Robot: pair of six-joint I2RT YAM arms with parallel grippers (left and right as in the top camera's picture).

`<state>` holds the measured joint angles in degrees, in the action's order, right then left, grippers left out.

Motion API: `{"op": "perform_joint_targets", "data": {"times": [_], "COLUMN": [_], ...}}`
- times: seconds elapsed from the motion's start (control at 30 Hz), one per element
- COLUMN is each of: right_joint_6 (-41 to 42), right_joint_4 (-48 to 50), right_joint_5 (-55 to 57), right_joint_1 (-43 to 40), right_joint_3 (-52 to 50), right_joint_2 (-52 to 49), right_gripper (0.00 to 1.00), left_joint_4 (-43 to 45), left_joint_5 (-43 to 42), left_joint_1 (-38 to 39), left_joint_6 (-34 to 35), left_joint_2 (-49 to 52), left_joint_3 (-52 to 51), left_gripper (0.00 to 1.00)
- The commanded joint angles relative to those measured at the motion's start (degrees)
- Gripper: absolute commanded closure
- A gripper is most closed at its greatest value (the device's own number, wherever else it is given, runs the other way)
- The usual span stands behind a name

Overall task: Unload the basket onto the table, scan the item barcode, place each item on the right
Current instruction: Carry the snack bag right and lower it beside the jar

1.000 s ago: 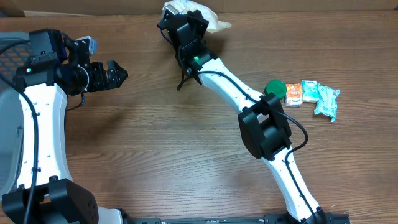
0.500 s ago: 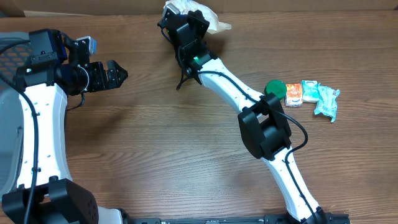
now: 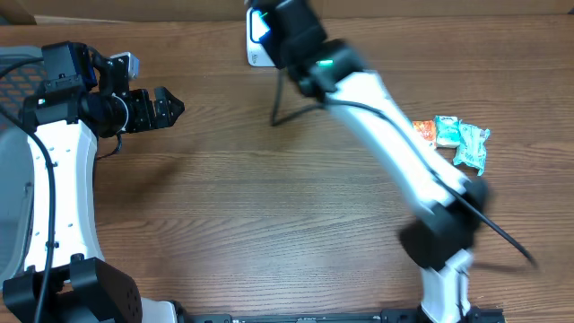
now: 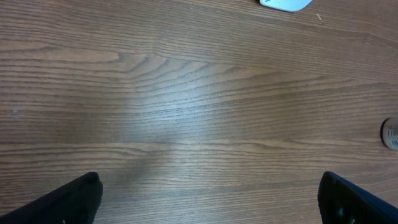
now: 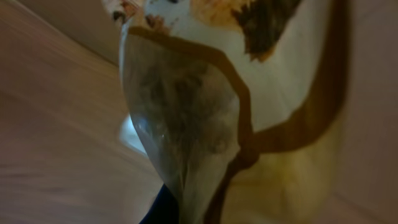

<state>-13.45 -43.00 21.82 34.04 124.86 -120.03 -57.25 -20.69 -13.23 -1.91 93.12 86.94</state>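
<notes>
Snack packet point(image 5: 205, 112), clear window, cream-and-brown print. It fills the right wrist view, raised above the table point(image 3: 224, 215) at far centre. Right gripper point(image 3: 273, 31) pinched closed on it; arm blurred. Left gripper point(image 3: 172, 106) at far left, jaws spread wide, holding nothing. Small sachets point(image 3: 453, 139) lie at right.

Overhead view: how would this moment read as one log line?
right tool: shut on packet, motion-blurred | left tool: open, empty, above table | small packets: lying on table, right side
</notes>
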Motion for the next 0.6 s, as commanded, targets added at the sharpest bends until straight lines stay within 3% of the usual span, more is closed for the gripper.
{"op": "perform_joint_targets", "data": {"times": [0.0,0.13,0.3,0.4,0.57], "right_joint_6": [16.2,19.0,22.1,18.3,18.0], "right_joint_4": [-9.2,-24.2,-41.1,-44.8,-41.9], "right_joint_5": [-25.0,-33.2,-37.2,-41.9,-42.4], "right_joint_1": [-6.1,-15.3,-30.9,-39.7,-50.4], "right_joint_3": [1.1,1.1,0.7,-2.9,-14.2], "right_joint_2": [13.7,19.6,20.1,19.3,18.5], "right_gripper": [0.96,0.96,0.96,0.96,0.96], "left_joint_4": [0.1,0.1,0.1,0.1,0.1], "left_joint_5": [0.4,0.4,0.4,0.4,0.4], "left_joint_1": [-0.2,-0.2,-0.2,-0.2,-0.2], "left_joint_6": [-0.7,-0.7,-0.7,-0.7,-0.7], "left_joint_2": [-0.4,-0.4,-0.5,-0.4,-0.5], "left_joint_3": [0.9,0.9,0.9,0.9,0.9], "left_gripper": [0.0,0.0,0.0,0.01,0.0]}}
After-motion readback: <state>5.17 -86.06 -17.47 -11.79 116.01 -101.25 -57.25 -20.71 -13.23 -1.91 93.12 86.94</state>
